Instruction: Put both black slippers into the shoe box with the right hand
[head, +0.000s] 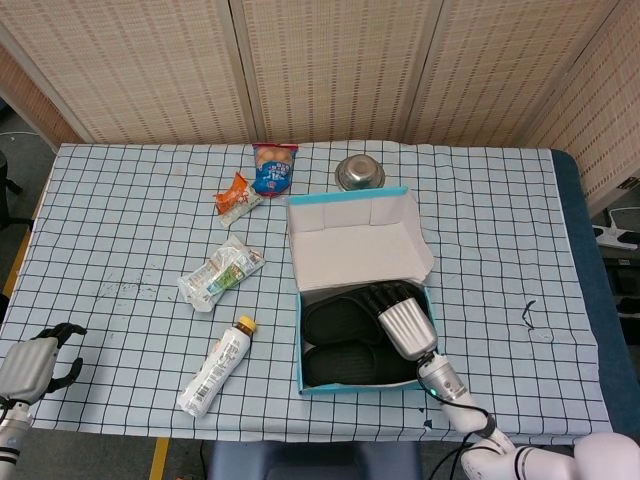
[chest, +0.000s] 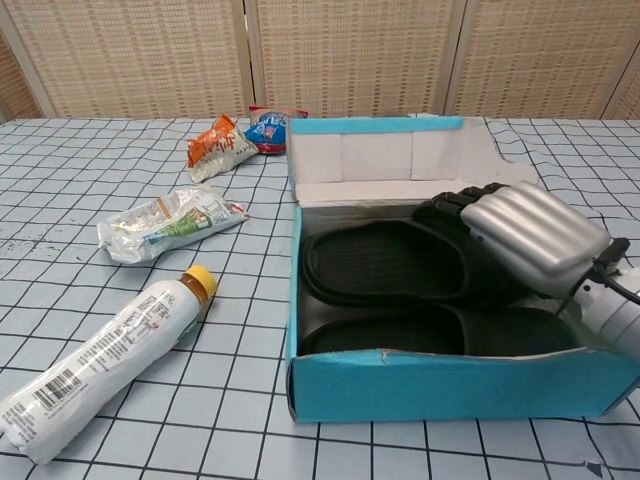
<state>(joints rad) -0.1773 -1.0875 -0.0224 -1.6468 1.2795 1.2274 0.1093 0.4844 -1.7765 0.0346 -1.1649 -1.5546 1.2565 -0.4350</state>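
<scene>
The blue shoe box (head: 299, 345) (chest: 460, 388) stands near the table's front edge, its lid (head: 360, 240) raised at the back. Two black slippers lie inside, side by side. The near slipper (head: 345, 366) (chest: 420, 335) rests along the front wall. The far slipper (head: 338, 320) (chest: 385, 265) sits low in the box. My right hand (head: 405, 326) (chest: 530, 240) reaches into the box from the right, its fingers curled around that slipper's strap end. My left hand (head: 35, 362) hovers over the table's front left corner, fingers curled in on nothing.
Left of the box lie a white bottle with a yellow cap (head: 215, 370) (chest: 110, 355) and a white-green packet (head: 220, 272) (chest: 170, 222). Behind the box are an orange snack (head: 235, 197), a blue-red bag (head: 274, 168) and a metal bowl (head: 359, 175).
</scene>
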